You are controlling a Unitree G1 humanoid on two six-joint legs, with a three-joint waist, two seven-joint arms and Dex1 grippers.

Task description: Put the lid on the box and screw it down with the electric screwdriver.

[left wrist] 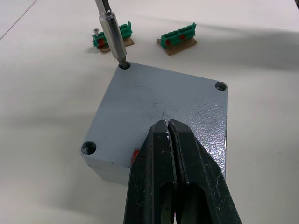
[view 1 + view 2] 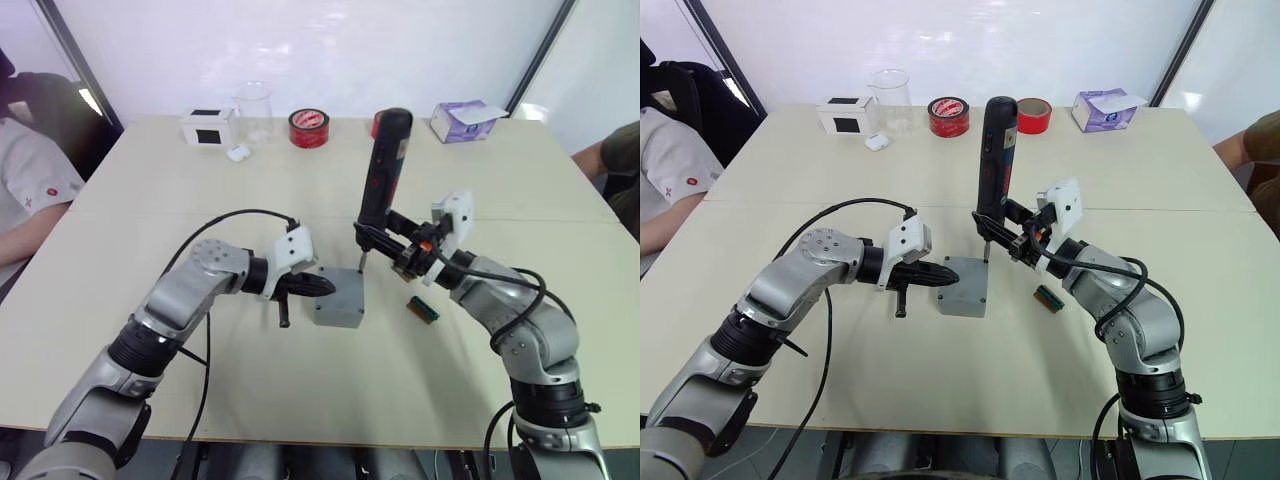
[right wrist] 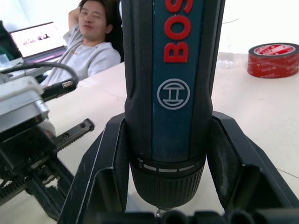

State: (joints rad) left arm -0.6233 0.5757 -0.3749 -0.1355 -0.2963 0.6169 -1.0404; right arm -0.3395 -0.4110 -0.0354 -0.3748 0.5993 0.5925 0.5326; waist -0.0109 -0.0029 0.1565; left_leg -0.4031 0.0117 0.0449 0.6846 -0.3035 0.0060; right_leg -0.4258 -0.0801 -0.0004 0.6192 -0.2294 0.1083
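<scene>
The grey lid (image 1: 154, 93) lies flat on the grey box (image 2: 338, 314) at the table's middle, corners lined up, a red mark showing beside my fingers. My left gripper (image 1: 168, 125) is shut, its tips pressing on the lid's top from the left. The black electric screwdriver (image 2: 385, 165) stands upright with my right gripper (image 2: 378, 236) shut around its lower body. Its metal bit (image 1: 112, 32) sits in the lid's far corner hole. The other visible corner holes look empty.
Two small green screw holders (image 1: 112, 39) (image 1: 177, 38) lie just past the box, right of it. A white box with a black square (image 2: 208, 127), a beaker (image 2: 253, 108), red tape rolls (image 2: 310, 127) and a tissue box (image 2: 465, 120) line the far edge. People sit at both sides.
</scene>
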